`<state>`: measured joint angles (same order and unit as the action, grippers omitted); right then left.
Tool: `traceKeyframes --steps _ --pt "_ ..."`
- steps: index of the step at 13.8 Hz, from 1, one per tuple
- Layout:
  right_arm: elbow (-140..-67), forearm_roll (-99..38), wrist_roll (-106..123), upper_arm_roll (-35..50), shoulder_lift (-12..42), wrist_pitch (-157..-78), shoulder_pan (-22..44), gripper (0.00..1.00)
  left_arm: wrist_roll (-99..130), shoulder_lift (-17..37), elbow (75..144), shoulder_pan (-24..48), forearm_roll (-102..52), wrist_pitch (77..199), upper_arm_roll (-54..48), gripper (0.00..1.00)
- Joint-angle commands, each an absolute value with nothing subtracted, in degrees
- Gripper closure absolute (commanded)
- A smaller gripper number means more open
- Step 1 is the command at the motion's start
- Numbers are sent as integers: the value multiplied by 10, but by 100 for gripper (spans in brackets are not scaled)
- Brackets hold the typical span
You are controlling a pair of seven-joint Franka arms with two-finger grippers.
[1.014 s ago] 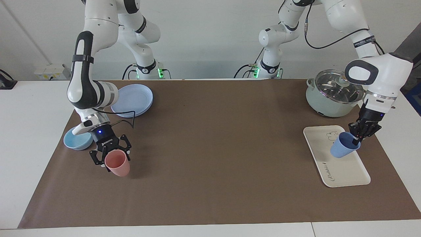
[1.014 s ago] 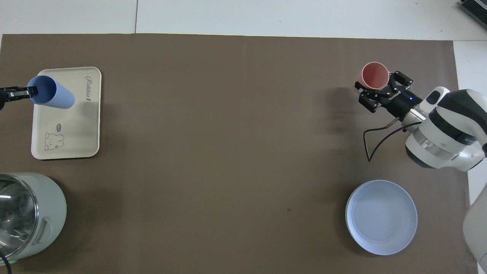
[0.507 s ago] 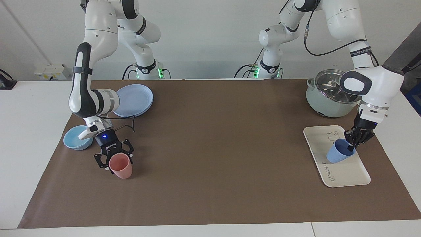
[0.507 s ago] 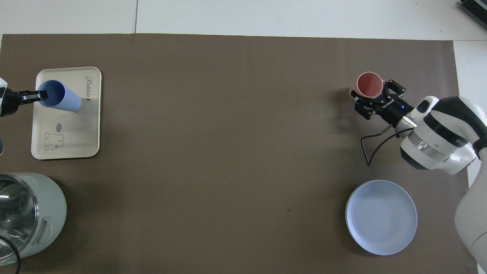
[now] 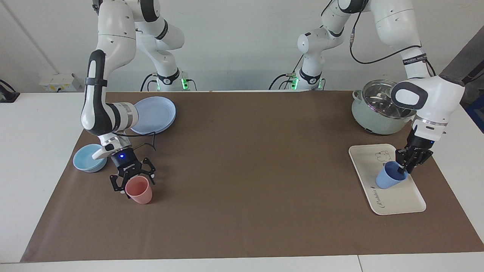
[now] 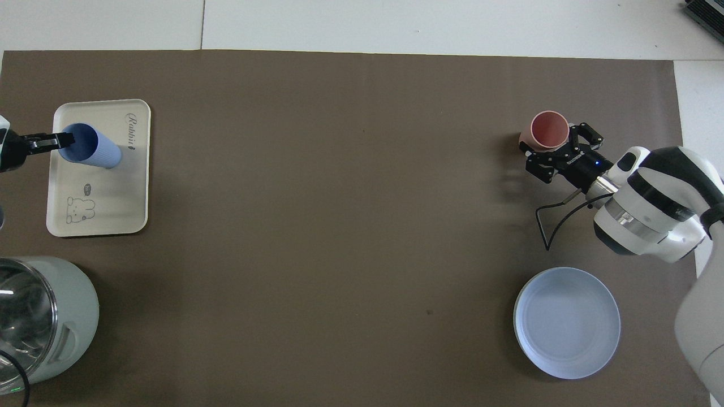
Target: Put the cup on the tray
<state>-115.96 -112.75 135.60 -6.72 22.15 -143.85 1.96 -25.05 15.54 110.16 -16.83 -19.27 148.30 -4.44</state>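
The periwinkle-blue cup (image 5: 387, 179) rests on the cream tray (image 5: 397, 200), leaning a little toward the left gripper. My left gripper (image 5: 404, 169) is opening at the cup's rim, one finger inside and one outside. In the overhead view the cup (image 6: 93, 150) sits on the half of the tray (image 6: 96, 209) farther from the robots, with the left gripper (image 6: 59, 139) at its rim. My right gripper (image 5: 133, 180) is open at the rim of a pink tumbler (image 5: 140, 190) that stands on the brown mat at the right arm's end. The overhead view shows the right gripper (image 6: 557, 148) and the tumbler (image 6: 548, 129) too.
A pale green pot with a glass lid (image 5: 382, 107) stands nearer to the robots than the tray. A round blue plate (image 5: 155, 113) and a light-blue bowl (image 5: 89, 158) lie at the right arm's end, nearer to the robots than the pink tumbler.
The left gripper has lowered the blue cup from above the tray down onto it. The right gripper has lowered the pink tumbler onto the mat and set it more upright.
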Motion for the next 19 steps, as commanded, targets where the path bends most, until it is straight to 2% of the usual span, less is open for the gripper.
traceKeyframes --steps 1,4,6,9,11,14,17,19 --pt "-1178 -1144 1374 -62 175 -1472 18 0 -264 160 1059 -172 -194 1420 -43 65" --pt "-1179 -1141 1358 -58 134 -1548 39 0 -259 173 969 -176 -192 1288 -42 65" --pt "-1182 -1141 1357 -57 109 -1617 55 0 -259 172 935 -176 -186 1226 -36 65" --pt "-1180 -1141 1335 -57 93 -1688 93 0 -240 172 862 -162 -130 1105 -31 65" --pt "-1179 -1132 1336 -57 91 -1689 89 0 -200 174 817 -141 -88 1040 -32 65" --pt "-1173 -1020 1333 -57 92 -1662 63 0 -158 171 775 -78 -25 957 -29 65" --pt "-1172 -888 1278 -61 93 -1603 34 0 -134 147 770 -27 26 911 -31 65" --pt "-1157 -769 1203 -64 95 -1551 8 0 -121 116 788 -21 40 897 -34 65"
